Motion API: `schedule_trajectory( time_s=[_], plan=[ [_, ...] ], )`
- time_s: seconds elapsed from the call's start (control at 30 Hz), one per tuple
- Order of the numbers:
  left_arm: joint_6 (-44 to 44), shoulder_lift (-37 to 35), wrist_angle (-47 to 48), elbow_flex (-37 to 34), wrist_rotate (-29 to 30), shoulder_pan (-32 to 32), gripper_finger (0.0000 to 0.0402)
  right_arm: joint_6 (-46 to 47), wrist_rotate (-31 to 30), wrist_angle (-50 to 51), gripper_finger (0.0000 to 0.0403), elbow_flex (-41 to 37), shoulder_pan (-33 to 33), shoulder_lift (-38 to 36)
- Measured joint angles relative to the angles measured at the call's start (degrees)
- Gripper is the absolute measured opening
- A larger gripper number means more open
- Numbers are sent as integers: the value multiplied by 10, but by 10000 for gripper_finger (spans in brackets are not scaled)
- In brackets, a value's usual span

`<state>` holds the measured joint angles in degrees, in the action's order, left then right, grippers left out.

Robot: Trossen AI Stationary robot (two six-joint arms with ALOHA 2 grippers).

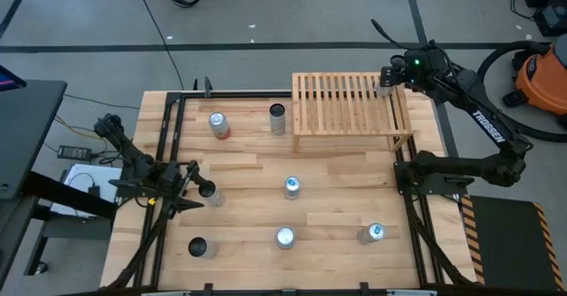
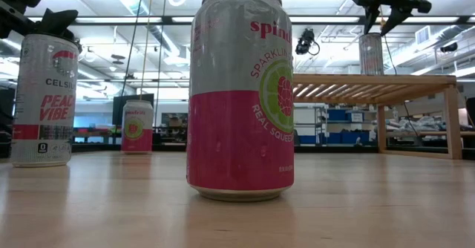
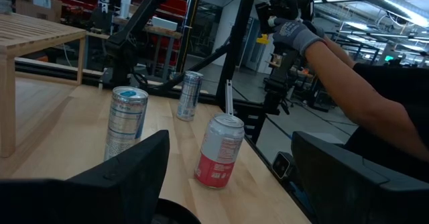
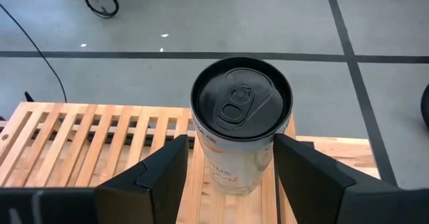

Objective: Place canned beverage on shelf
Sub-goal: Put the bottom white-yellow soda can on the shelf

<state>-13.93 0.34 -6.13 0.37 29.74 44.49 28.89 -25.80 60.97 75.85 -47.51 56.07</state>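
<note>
The right tool [image 4: 228, 167] sits over the far right corner of the shelf [image 1: 350, 103], its fingers either side of a black-topped can [image 4: 240, 120] that stands upright on the slats; whether they actually press it I cannot tell. The can's base is hidden. The left tool [image 1: 197, 188] hangs spread by a can [image 1: 209, 192] on the worktop [image 1: 337, 225].
</note>
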Motion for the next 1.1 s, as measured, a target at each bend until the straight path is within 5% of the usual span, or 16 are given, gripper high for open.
schedule_trajectory(
  time_s=[0.7, 1.1],
  plan=[
    [0, 0, 0, 0, 0, 0, 316, -39, -20, -28, 325, 0, 0, 1],
    [1, 0, 0, 0, 0, 0, 316, -34, -27, -33, 332, 0, -16, 33]
  ],
)
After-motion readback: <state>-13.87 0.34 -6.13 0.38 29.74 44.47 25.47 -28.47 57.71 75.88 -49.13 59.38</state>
